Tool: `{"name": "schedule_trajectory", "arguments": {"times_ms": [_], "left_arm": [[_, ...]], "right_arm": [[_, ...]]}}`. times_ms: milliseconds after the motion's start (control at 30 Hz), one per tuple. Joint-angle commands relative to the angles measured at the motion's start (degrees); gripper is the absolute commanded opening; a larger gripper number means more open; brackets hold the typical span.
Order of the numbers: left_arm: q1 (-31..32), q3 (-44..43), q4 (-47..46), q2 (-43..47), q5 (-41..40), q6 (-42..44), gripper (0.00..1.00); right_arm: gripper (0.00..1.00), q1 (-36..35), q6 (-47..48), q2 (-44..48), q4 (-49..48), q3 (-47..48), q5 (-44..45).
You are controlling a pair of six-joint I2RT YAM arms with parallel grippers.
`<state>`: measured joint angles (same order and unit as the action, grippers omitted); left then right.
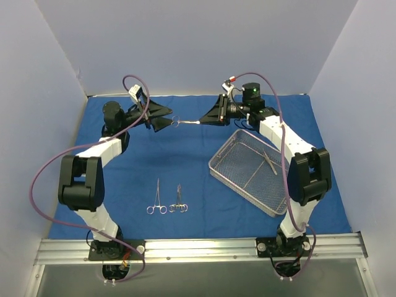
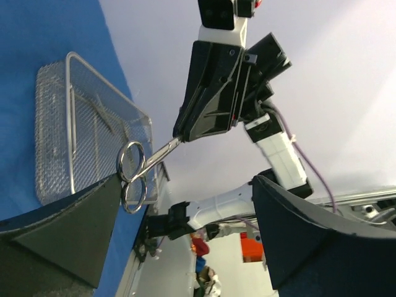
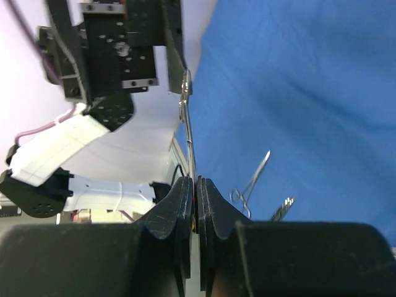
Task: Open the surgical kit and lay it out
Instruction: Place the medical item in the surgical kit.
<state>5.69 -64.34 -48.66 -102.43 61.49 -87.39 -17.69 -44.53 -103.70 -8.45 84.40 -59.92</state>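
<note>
Lying flat under everything, the blue cloth wrap (image 1: pixel 204 207) is spread open, and each position below is given relative to the wire-mesh tray (image 1: pixel 230 175).

Nearest the arm bases, left of the tray and well apart from it, a long forceps (image 1: pixel 157 199) and a stack of two shorter clamps (image 1: pixel 179 202) rest side by side on the cloth. Their ring handles point toward the bases. They lie close together; whether they touch cannot be told.

The tray sits on the right part of the cloth, set at an angle to the cloth's edges. Inside it lie at least two slim instruments (image 1: pixel 270 162), toward its right side.

Beyond the tray's far left corner, the held forceps (image 1: pixel 185 122) hangs in the air above the cloth, stretched sideways between the two arms. The right pincer (image 1: pixel 203 119), just past that corner, is clamped tight on the tip end; in the right wrist view its fingers (image 3: pixel 182 210) meet on the steel shaft.

Farther left of the tray, the left pincer (image 1: pixel 169 117) is spread wide and grips nothing. In the left wrist view the ring handles stand between its fingers (image 2: pixel 68 241), close to one of them; contact with that finger cannot be told.
</note>
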Motion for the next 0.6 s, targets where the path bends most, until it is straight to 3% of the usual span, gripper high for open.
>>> {"name": "schedule_trajectory", "arguments": {"times_ms": [0,33,67,100,133,167,200,267,367,533,567], "left_arm": [[0.0,2.3,10.6,8.2,0.3,14.7,0.94],[0.2,1.5,17.3,11.7,-0.8,20.7,0.94],[0.2,-0.3,38.3,13.6,-2.5,28.3,0.94],[0.5,-6.7,49.9,15.3,-5.0,46.5,0.94],[1.3,-10.0,61.0,17.6,-8.1,55.1,0.94],[4.0,-12.5,75.6,18.7,-17.0,61.8,0.94],[5.7,-14.1,79.6,19.7,-21.7,70.6,0.94],[9.3,-15.0,87.1,22.4,-31.4,74.2,0.94],[11.9,-12.1,86.9,28.6,-34.1,75.3,0.94],[25.0,-11.7,90.6,37.5,-38.5,90.0,1.0],[26.2,-11.9,92.0,38.3,-38.2,91.6,0.94]], "right_arm": [[0.0,0.6,7.3,3.7,12.0,2.4,1.8],[0.0,0.6,8.9,3.9,19.3,2.8,2.5],[0.0,0.6,12.6,4.2,23.1,3.3,3.9],[0.0,0.1,13.9,5.2,26.0,3.3,4.8],[0.0,0.0,15.2,5.9,30.4,3.2,5.2],[0.0,-0.1,17.2,6.7,31.9,2.9,5.6],[0.0,0.1,17.5,8.8,32.8,2.1,5.5],[0.0,0.4,18.4,10.4,35.6,-0.1,5.2],[0.0,0.2,21.2,13.8,37.5,-2.7,3.6],[0.0,0.1,19.3,18.5,34.0,-7.3,0.0],[0.0,0.1,18.9,19.0,33.7,-8.2,-0.5]]}}
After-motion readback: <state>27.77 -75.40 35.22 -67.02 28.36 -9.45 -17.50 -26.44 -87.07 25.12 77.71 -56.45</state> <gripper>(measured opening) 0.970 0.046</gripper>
